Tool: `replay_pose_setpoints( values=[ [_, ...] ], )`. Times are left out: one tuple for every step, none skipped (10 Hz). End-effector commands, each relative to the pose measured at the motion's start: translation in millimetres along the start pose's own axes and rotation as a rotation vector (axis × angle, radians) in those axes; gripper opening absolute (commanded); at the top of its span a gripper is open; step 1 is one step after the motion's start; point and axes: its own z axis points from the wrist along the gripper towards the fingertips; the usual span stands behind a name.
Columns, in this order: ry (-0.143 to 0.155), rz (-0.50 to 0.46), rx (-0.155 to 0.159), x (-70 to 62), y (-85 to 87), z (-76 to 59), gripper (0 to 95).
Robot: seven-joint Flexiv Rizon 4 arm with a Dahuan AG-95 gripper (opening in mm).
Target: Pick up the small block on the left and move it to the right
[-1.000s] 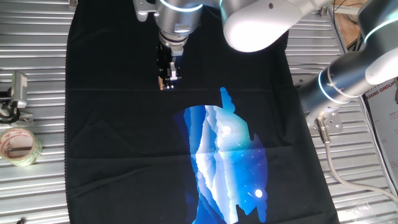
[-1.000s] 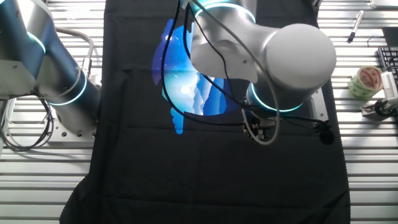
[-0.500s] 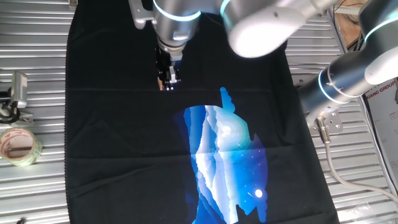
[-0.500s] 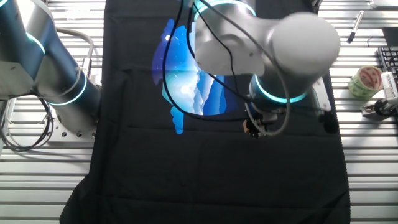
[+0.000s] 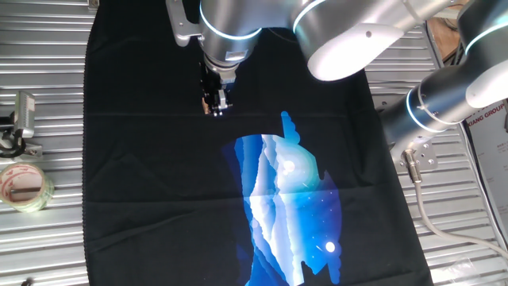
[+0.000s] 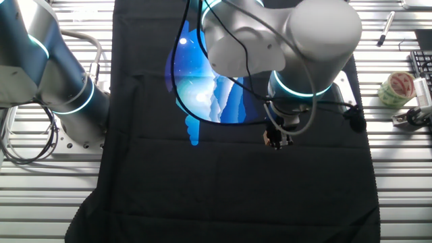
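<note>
Small block (image 5: 214,109) is the tan speck I can just make out at the tips of the gripper (image 5: 215,106), over the far left part of the black cloth (image 5: 159,199); whether it rests on the cloth or hangs just clear of it I cannot tell from either camera. Starting nearest me in the one fixed view, the blue mountain print (image 5: 290,206) spreads across the near middle of the cloth, and off the cloth at the near left sits the roll of clear tape (image 5: 24,187) on the slatted metal table (image 5: 48,254), well apart from the work. Farther back, the fingers point straight down and look drawn in around the cube, so I judge them closed on it, though the piece is so tiny the contact faces are not visible. The other fixed view agrees: a tan bit shows between the dark tips at the gripper (image 6: 276,140), just beside the edge of the print. If the step in hand is the lift, I would raise straight up with the wrist vertical and the squeeze unchanged, confirm a gap under the cube in both views before any sideways travel, then carry it right, high enough above the cloth that no fold catches it. Farthest back, the arm's white links (image 5: 357,36) hide the far right of the cloth, so I would check the drop spot from the other camera.
</note>
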Motion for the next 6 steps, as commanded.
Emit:
replay_pose_setpoints(
  values=[
    [0.0, 0.0, 0.004, 0.7, -0.6, -0.6, 0.0],
    [0.0, 0.002, 0.003, 0.7, -0.6, -0.6, 0.0],
    [0.0, 0.003, 0.003, 0.7, -0.6, -0.6, 0.0],
    [0.0, 0.006, 0.004, 0.7, -0.6, -0.6, 0.0],
    [-0.001, 0.014, 0.005, 0.6, -0.5, -0.9, 0.0],
    [0.0, 0.028, 0.011, 0.4, 0.1, -1.4, 0.0]
  ],
)
